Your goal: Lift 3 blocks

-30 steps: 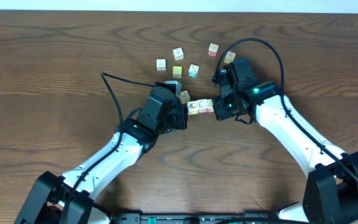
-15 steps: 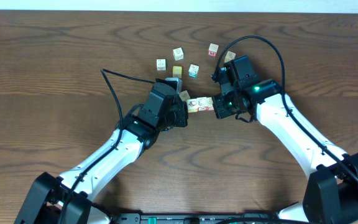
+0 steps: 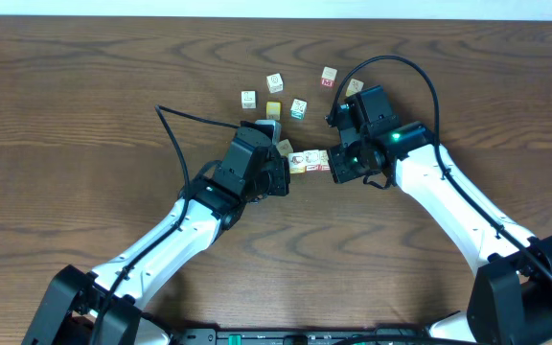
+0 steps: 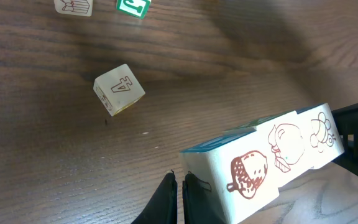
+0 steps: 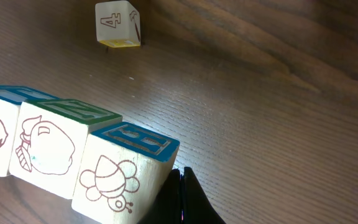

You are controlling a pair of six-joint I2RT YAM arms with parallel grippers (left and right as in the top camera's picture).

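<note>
The table (image 3: 65,96) is showing dark brown wood with long wavy grain and a soft sheen. The three blocks (image 5: 48,149), at lower left of the right wrist view, are looking like smooth pale wood, with matt cream faces, brown-red line drawings and blue and green painted tops. The loose cube (image 5: 118,23) at the top is showing similar pale wood. The left arm (image 3: 161,244) and right arm (image 3: 458,216) are wearing glossy white plastic shells. The left gripper (image 4: 179,180) and right gripper (image 5: 180,182) are appearing matt black.

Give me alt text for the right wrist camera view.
Three pale wooden picture cubes form a touching row, the shut right end effector at the bee-drawing end. A separate pale cube marked 4 lies beyond on the brown wooden table.
</note>
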